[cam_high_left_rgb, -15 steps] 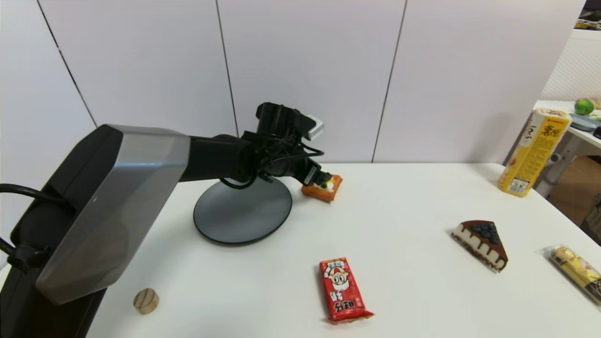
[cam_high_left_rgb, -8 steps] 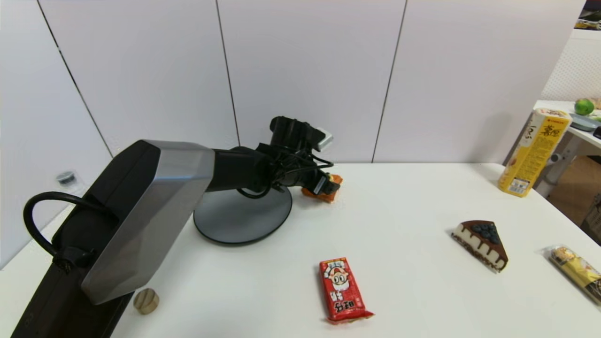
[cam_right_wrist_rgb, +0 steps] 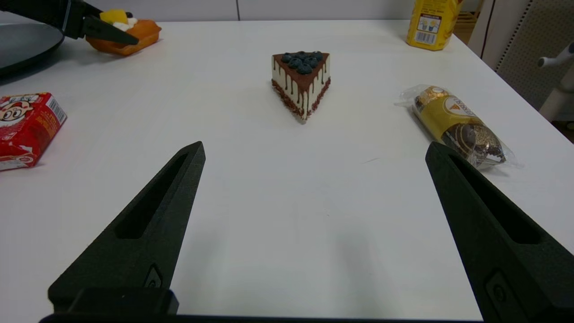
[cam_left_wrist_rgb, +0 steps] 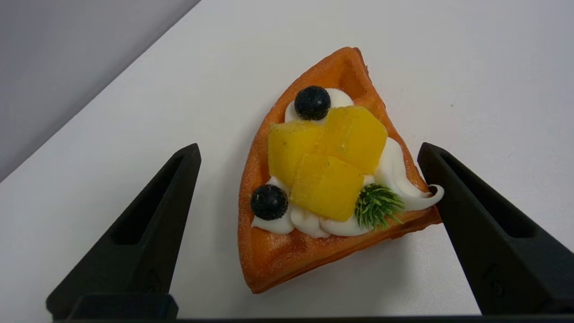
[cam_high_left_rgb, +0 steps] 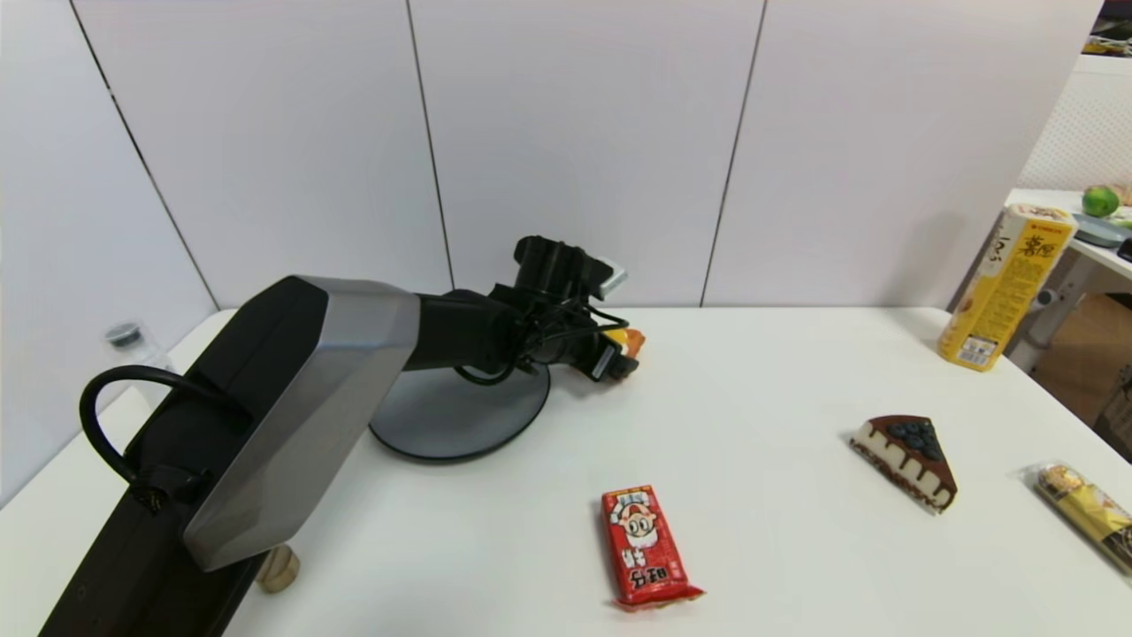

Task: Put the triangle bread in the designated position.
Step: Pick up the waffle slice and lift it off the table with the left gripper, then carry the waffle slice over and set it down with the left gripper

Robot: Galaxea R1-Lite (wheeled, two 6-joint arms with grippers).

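Note:
The triangle bread (cam_left_wrist_rgb: 314, 179), an orange-brown wedge with white cream, yellow fruit, dark berries and a green sprig, lies flat on the white table. My left gripper (cam_left_wrist_rgb: 309, 150) is open and straddles it, one finger on each side, the right one at the cream's edge. From the head camera, the bread (cam_high_left_rgb: 631, 340) shows only partly behind the left gripper (cam_high_left_rgb: 619, 358), just right of the dark grey plate (cam_high_left_rgb: 460, 416). No patch of the tabletop is marked as the designated position. My right gripper (cam_right_wrist_rgb: 314, 146) hovers open and holds nothing over bare table near the front.
A red snack pack (cam_high_left_rgb: 644, 547) lies front centre. A chocolate-glazed cake wedge (cam_high_left_rgb: 911, 460) and a gold-wrapped roll (cam_high_left_rgb: 1088, 513) are at the right. A yellow box (cam_high_left_rgb: 1004, 287) stands far right. A wooden cylinder (cam_high_left_rgb: 279, 566) sits under my left arm.
My left arm has reached forward and down, so its open fingers now sit lower around the bread and hide more of it. The bread has stayed in place.

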